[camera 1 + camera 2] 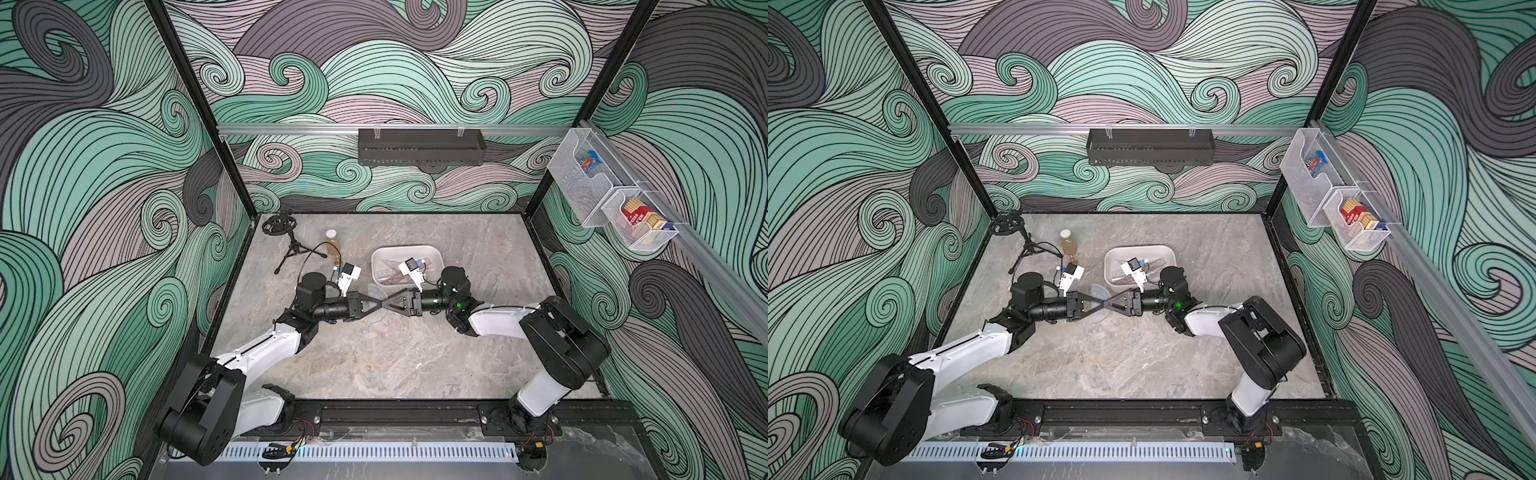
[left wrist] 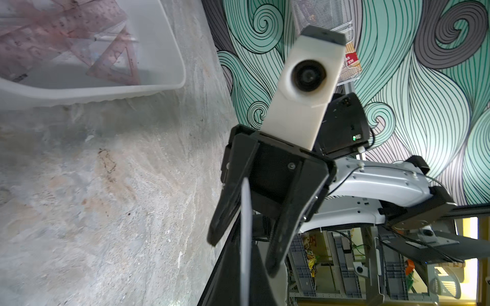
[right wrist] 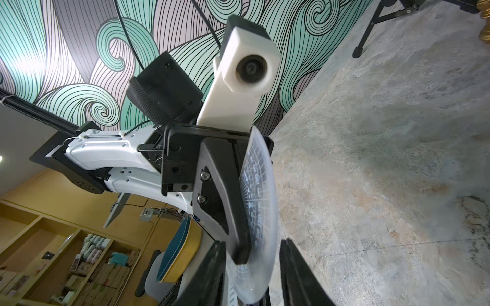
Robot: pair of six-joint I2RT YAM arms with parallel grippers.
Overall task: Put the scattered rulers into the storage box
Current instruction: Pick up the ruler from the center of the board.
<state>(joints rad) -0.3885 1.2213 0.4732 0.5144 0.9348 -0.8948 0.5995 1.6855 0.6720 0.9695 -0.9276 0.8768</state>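
Plainly, in both top views the left gripper point(image 1: 380, 304) and right gripper point(image 1: 391, 304) met tip to tip just in front of the storage box point(image 1: 405, 248), toward its left-arm side. A clear protractor point(image 1: 376, 291) sat between them, and pinkish rulers point(image 1: 390, 271) lay inside the box. Whether the protractor stood fully on edge was hard to tell from above.

In the left wrist view the right gripper's point(image 2: 241, 255) jaws stood apart around the protractor's point(image 2: 245, 212) thin edge, with bare grey marbled tabletop point(image 2: 106, 198) stretching to the box point(image 2: 106, 91).

In the right wrist view the left gripper point(image 3: 249, 251) was clamped flat on the protractor point(image 3: 261, 185), whose broad face ran along the grippers' shared line. The right arm looked the nearer one for carrying it to the box.
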